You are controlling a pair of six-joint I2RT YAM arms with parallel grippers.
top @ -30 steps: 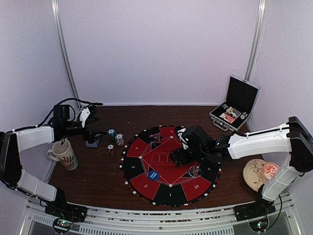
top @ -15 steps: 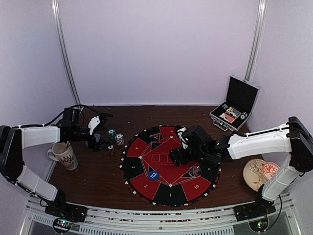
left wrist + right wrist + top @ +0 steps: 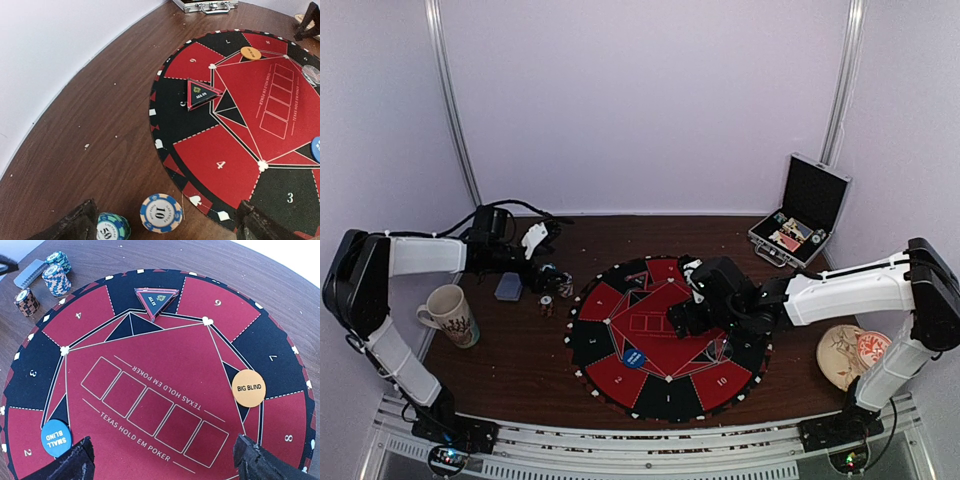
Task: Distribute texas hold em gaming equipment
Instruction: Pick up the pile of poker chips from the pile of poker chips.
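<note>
- Your left gripper [image 3: 542,264] had swung from beside the mug [image 3: 448,315] toward the mat [image 3: 150,355], its fingers spread wide and empty.
- It hung over the chip stacks [image 3: 161,212] just off the mat's left edge, probably lining up a pick.
- The cards [image 3: 508,287] lay farther out from the mat.
- Your right gripper [image 3: 165,467], spread and empty too, hovered above the mat's centre. The blue disc [image 3: 55,437] and the orange disc [image 3: 248,388] sat on the mat as blinds.

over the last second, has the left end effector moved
Yes. In the top view the left end effector has shifted right, away from the mug and toward the round poker mat, and now stands open by the chip stacks.
</note>
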